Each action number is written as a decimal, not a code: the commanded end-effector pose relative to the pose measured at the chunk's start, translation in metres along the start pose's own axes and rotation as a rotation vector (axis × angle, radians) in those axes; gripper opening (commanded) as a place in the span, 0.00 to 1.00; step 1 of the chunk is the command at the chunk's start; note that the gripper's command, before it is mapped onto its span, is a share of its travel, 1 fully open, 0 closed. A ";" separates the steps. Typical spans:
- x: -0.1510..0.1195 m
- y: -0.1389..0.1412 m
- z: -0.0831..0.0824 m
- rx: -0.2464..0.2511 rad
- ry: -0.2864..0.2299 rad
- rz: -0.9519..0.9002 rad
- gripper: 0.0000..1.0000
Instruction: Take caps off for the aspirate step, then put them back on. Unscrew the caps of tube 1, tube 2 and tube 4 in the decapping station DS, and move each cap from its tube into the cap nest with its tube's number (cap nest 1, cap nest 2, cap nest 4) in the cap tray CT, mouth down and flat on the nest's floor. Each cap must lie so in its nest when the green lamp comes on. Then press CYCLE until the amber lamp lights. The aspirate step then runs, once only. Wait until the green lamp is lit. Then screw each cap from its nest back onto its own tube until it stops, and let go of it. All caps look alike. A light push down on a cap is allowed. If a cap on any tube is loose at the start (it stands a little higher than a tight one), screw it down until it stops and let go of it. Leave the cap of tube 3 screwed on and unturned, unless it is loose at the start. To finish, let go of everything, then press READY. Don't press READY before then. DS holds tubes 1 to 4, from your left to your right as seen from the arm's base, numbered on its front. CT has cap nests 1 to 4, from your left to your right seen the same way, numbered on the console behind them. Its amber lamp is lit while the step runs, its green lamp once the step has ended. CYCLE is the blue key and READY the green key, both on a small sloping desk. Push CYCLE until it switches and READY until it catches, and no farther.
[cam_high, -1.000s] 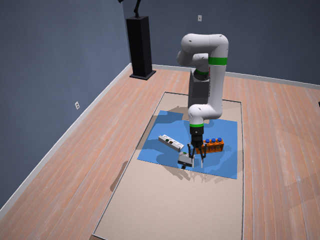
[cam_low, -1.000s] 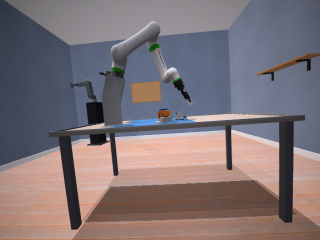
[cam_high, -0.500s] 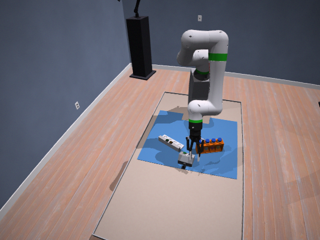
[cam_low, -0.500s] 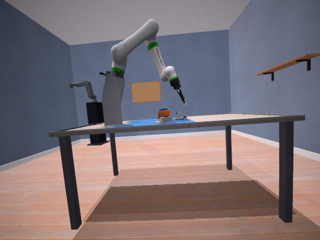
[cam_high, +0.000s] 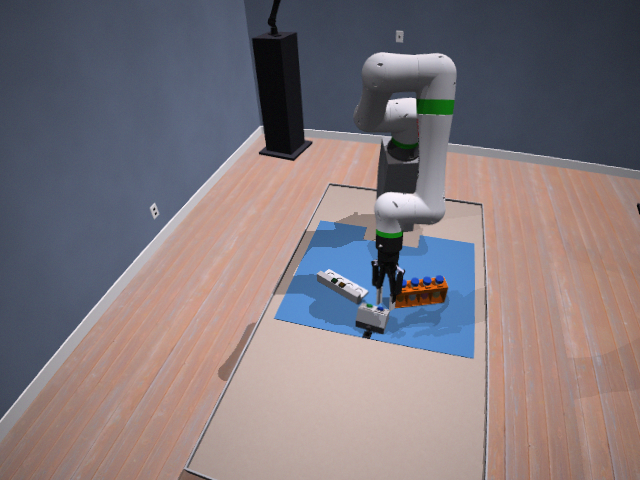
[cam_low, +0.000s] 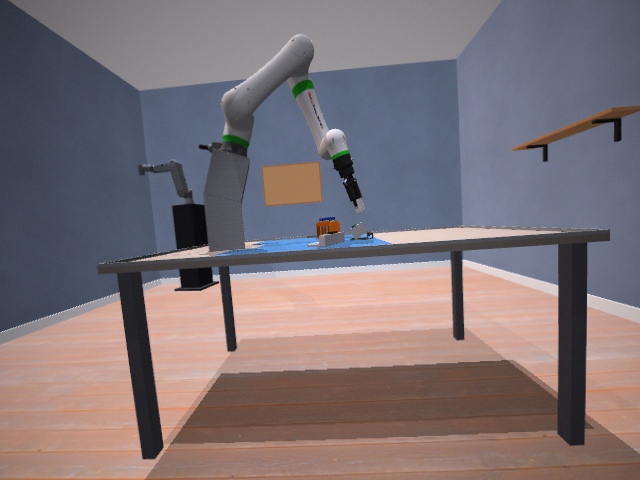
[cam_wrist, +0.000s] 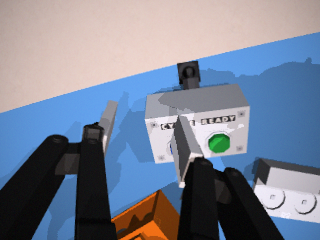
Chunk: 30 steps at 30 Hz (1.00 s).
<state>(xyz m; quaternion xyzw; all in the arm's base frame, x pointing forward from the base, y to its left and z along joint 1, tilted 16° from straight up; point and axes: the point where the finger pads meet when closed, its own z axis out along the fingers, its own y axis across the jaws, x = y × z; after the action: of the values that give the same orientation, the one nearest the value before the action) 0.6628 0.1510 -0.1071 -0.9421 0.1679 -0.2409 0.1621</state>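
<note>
I am hovering my gripper (cam_wrist: 145, 122) above the small sloping desk (cam_wrist: 200, 102), fingers partly spread with nothing between them. One pad (cam_wrist: 184, 145) is hanging right over the CYCLE key, hiding most of its blue face, while the green READY key (cam_wrist: 219, 143) is sitting just beside that pad, on its outer side. That closeness is what is worrying me: coming down a little off line, I could be catching READY, which must wait until the end. Pressing CYCLE now looks just as wrong, because the decapping station (cam_high: 421, 293), off to one side of my fingers, is showing all four blue caps (cam_high: 427, 281) on their tubes, and the cap tray (cam_high: 342, 285) on the other side is showing bare nests as far as I can tell. The aspirate step runs only once, so triggering it over capped tubes would be wasting it.
</note>
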 end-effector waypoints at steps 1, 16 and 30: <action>-0.010 0.011 -0.005 -0.016 -0.012 0.043 0.35; -0.050 0.050 -0.027 -0.106 -0.075 0.294 0.35; -0.090 0.084 -0.049 -0.193 -0.121 0.514 0.35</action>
<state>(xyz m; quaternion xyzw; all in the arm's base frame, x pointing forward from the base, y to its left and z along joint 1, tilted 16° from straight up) 0.5550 0.1048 -0.1330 -0.8992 0.3943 -0.1237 0.1441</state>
